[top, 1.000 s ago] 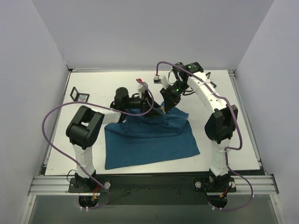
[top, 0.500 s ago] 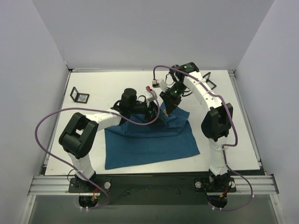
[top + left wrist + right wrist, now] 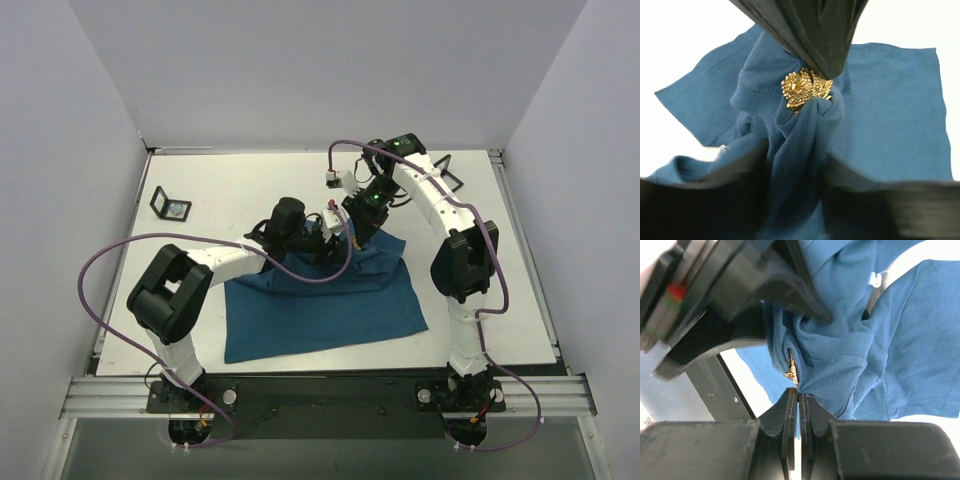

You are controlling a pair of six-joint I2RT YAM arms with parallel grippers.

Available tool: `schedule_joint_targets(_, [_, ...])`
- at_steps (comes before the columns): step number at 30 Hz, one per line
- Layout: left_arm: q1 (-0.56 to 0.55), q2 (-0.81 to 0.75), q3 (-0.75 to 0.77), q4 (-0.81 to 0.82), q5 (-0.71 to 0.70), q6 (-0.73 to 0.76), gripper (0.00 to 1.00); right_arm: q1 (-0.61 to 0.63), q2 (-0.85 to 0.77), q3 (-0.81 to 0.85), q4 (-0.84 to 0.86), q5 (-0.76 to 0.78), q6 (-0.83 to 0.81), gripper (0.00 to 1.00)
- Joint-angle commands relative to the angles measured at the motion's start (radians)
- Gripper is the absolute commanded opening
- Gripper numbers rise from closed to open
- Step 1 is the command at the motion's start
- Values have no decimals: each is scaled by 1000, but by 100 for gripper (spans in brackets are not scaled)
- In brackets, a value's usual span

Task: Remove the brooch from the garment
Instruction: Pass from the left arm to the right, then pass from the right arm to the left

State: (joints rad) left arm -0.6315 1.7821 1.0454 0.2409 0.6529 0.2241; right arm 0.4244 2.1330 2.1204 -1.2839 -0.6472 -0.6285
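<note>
The dark blue garment [image 3: 330,305] lies on the white table, its far edge lifted into a bunch between the two grippers. The brooch [image 3: 806,89], a small gold flower shape, sits on top of that bunch. Edge-on in the right wrist view, the brooch [image 3: 791,367] meets the tips of my right gripper [image 3: 799,391], which is shut on its lower edge. From the left wrist view the right gripper's fingers [image 3: 815,35] come down onto it. My left gripper [image 3: 795,156] is closing around the twisted fold of garment [image 3: 800,150] just below the brooch.
A small black square frame [image 3: 170,206] lies at the table's far left, another [image 3: 447,178] at the far right behind the right arm. Purple cables loop over both arms. Grey walls close in the table on three sides.
The left gripper has moved down, beside the right gripper, and narrowed around the raised fold of fabric. The right gripper stays shut at the brooch, almost still.
</note>
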Motion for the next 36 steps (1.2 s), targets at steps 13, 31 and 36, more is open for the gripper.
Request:
schedule_joint_targets(13, [-7,-69,7,-2,-133,60,0,-13,-12,-135,-226,37,-5,0])
schedule_joint_targets(31, [-27,-82,1,-41,-128,104,70,-33,30,-244,-239,-134,-85,0])
schedule_joint_targets(36, [-25,-101,2,-115,48,146,74,-47,31,-258,-241,-175,-103,0])
